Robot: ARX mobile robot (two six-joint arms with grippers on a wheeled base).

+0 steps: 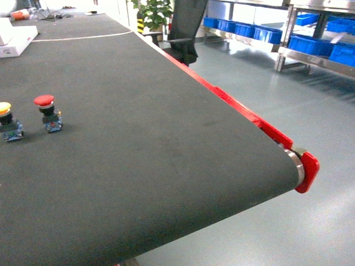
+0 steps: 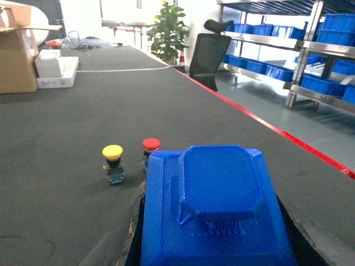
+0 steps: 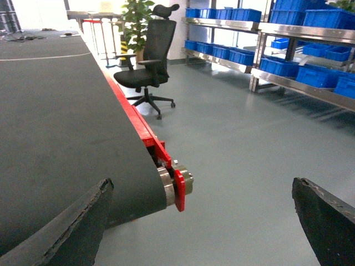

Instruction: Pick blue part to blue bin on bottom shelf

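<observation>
The blue part, a large ribbed plastic piece with a raised octagonal top, fills the lower left wrist view. My left gripper is shut on it, a dark finger showing on each side, above the dark conveyor belt. In its own view my right gripper hangs open and empty past the belt's end roller, over the grey floor. Blue bins stand on the rack's bottom shelf at the far right, also seen as blue bins in the head view. Neither gripper shows in the head view.
A yellow push button and a red push button stand on the belt just ahead of the blue part. A cardboard box and a white box sit far back. An office chair stands between belt and racks.
</observation>
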